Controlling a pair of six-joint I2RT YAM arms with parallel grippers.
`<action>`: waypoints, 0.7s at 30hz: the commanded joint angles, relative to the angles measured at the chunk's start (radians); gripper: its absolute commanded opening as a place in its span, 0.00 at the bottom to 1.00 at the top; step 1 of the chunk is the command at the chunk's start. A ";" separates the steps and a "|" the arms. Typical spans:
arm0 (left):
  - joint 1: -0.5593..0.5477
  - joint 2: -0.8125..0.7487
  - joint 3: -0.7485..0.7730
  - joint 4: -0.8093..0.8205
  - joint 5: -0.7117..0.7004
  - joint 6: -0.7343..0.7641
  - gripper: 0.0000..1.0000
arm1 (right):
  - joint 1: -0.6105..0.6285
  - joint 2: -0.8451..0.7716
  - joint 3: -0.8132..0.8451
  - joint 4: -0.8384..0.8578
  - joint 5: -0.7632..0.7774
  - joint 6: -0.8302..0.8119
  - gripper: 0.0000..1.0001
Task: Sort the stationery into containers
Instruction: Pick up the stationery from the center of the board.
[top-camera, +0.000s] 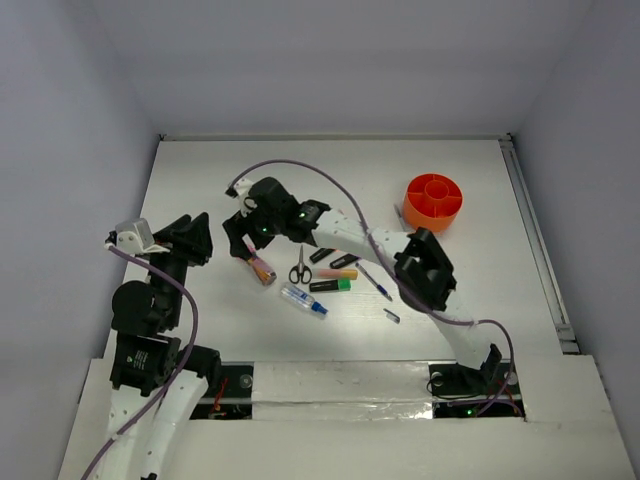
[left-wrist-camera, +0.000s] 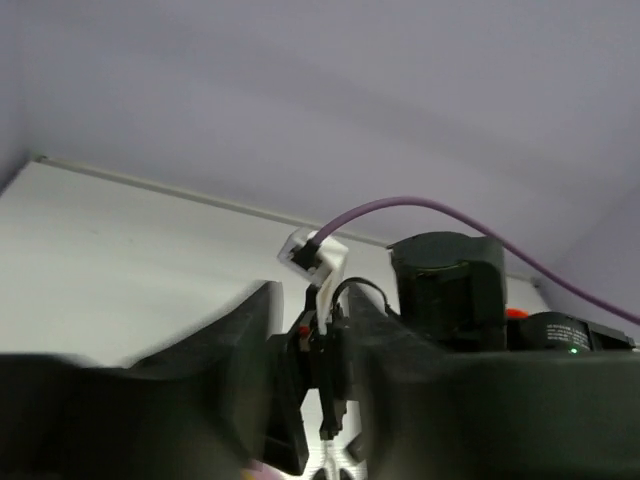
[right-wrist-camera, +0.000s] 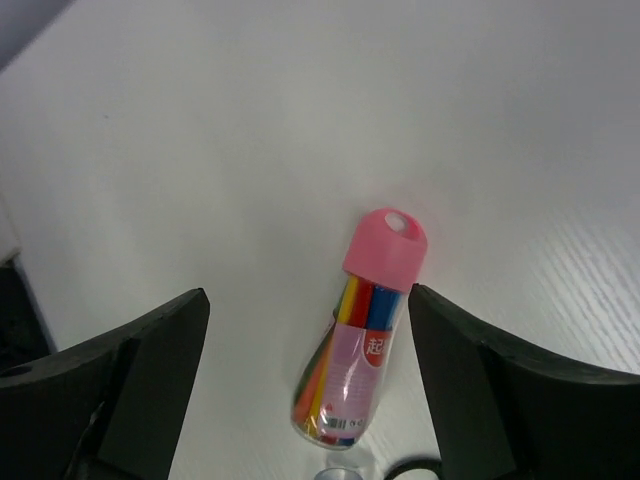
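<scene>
The right tool (right-wrist-camera: 306, 305) hangs released over the pink-capped tube (right-wrist-camera: 352, 350), with one finger at 9 o'clock and the other at 3 o'clock of it in the wrist view. The tube lies flat on the surface (top-camera: 200, 180) with its cap toward 11 o'clock, just at 9 o'clock of the scissors (top-camera: 300, 268).

The step in hand looks like the pick. The tube sits nearer the 3 o'clock finger, so a small shift that way would centre it. A slight wrist turn would square the pads to the clear body below the cap. The round body may roll, so closing low and evenly seems wise.

The orange cup (top-camera: 432, 218) waits well apart, toward 2 o'clock. The left tool (top-camera: 198, 238) is raised at 9 o'clock; it is partly open.
</scene>
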 joint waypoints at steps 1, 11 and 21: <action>0.007 -0.006 0.040 0.014 -0.040 -0.002 0.43 | 0.027 0.134 0.195 -0.122 0.081 -0.042 0.87; -0.003 -0.015 0.031 0.023 -0.003 0.009 0.55 | 0.027 0.353 0.457 -0.234 0.196 -0.111 0.90; -0.003 -0.012 0.031 0.025 0.001 0.007 0.55 | 0.027 0.397 0.449 -0.224 0.152 -0.079 0.75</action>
